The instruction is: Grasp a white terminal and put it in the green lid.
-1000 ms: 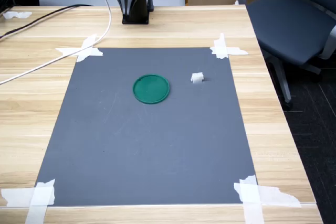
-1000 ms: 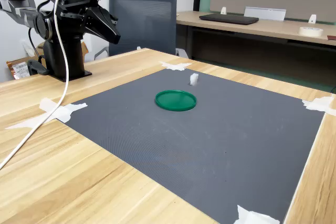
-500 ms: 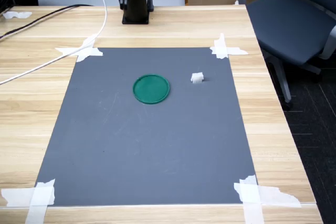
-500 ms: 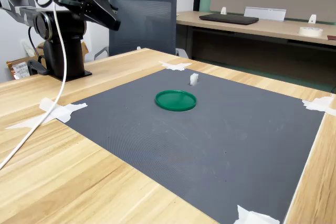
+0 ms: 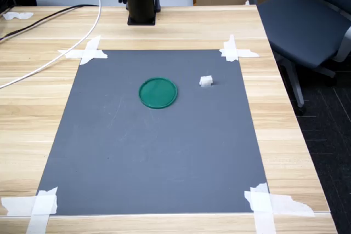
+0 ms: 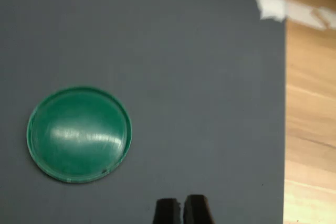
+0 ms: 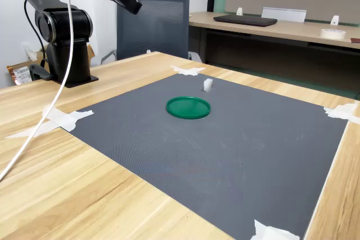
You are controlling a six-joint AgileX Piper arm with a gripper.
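The white terminal (image 5: 205,81) is a tiny blocky piece resting on the grey mat, just to the first exterior view's right of the green lid (image 5: 158,92). The second exterior view puts the terminal (image 7: 207,85) a little behind the lid (image 7: 188,107). My gripper (image 7: 133,5) hangs high in the air near the arm's base, far from both. In the wrist view its two dark fingertips (image 6: 181,211) sit close together with nothing between them, and the green lid (image 6: 79,133) lies far below. The terminal is outside the wrist view.
The grey mat (image 5: 153,152) is taped to a wooden table with white strips at its corners (image 5: 85,52). The arm's black base (image 5: 141,4) stands at the table's far edge. A white cable (image 7: 70,26) hangs from the arm. An office chair (image 5: 307,20) stands at the first exterior view's right.
The arm has lifted, carrying the gripper higher and further out toward the mat. The white cable swung along with it. Lid and terminal have not moved.
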